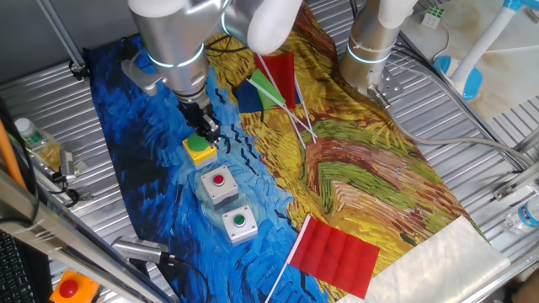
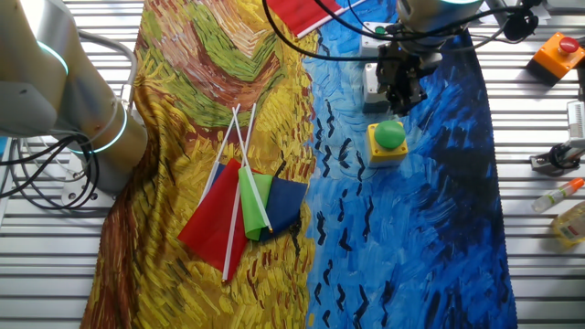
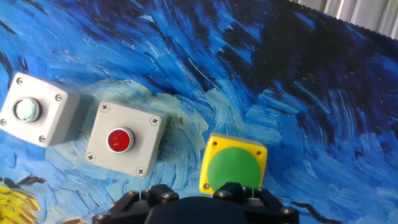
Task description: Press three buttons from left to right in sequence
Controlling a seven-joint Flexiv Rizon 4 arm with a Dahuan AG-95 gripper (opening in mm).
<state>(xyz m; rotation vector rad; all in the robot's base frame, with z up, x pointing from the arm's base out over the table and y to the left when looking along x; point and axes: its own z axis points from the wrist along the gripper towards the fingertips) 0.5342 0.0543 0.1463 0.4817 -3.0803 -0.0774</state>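
Observation:
Three button boxes stand in a row on the blue part of the painted cloth. The yellow box with the big green dome [image 1: 200, 150] [image 2: 388, 142] [image 3: 233, 168] is at one end. The grey box with the red cap [image 1: 219, 183] [image 3: 122, 140] is in the middle. The grey box with the green cap [image 1: 239, 223] [image 3: 28, 112] is at the other end. My gripper [image 1: 207, 130] [image 2: 402, 96] hangs just above the yellow box, at the edge of the green dome. Its fingertips show in the hand view and in both fixed views. In one fixed view it hides much of the red-cap box.
A bundle of small flags [image 1: 269, 84] [image 2: 247, 206] lies on the yellow part of the cloth. A red flag [image 1: 333, 257] lies near the cloth's end. An orange box with a red button [image 1: 72, 289] [image 2: 558, 53] sits off the cloth. A second arm's base [image 1: 370, 50] stands at the cloth's edge.

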